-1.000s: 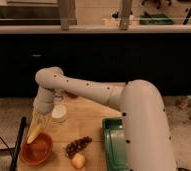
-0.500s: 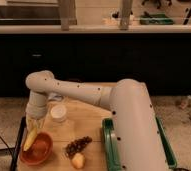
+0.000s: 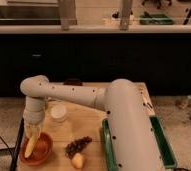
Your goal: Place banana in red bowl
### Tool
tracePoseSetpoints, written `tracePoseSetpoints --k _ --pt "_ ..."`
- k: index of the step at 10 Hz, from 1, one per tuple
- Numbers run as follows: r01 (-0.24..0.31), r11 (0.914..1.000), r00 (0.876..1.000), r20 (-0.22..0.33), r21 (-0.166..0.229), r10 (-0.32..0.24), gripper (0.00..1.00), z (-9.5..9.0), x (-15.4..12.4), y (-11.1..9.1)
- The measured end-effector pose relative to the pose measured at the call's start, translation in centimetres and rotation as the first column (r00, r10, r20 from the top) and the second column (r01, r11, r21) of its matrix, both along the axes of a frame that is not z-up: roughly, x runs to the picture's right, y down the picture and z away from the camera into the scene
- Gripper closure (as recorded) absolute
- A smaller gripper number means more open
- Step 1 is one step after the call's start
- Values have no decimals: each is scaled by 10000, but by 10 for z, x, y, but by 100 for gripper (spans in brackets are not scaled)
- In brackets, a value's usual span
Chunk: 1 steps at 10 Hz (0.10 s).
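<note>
Dim warm light, soft blur, claw (image 3: 31, 131) over bowl

One wide orange-red bowl (image 3: 43, 150), one pale-yellow curved banana (image 3: 31, 145) under the gripper (image 3: 32, 134), one roundish yellow fruit (image 3: 78, 160), one dark cluster (image 3: 78, 145), one clear cup (image 3: 58, 113), one green tray (image 3: 165, 142).

Arm has swung further left and lower over the last second. Gripper (image 3: 32, 131) came down from above the red bowl (image 3: 37, 148) to just over its left rim. Banana (image 3: 30, 146) dropped with it, its lower end now inside the bowl, upper end at the gripper.
</note>
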<state>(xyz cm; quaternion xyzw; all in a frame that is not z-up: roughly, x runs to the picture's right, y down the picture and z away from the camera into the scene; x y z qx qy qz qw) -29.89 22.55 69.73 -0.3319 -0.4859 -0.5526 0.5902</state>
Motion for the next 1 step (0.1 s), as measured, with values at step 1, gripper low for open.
tracePoseSetpoints --k 1 --pt "124 9999 9999 46 -61 -124 67 1 0 3"
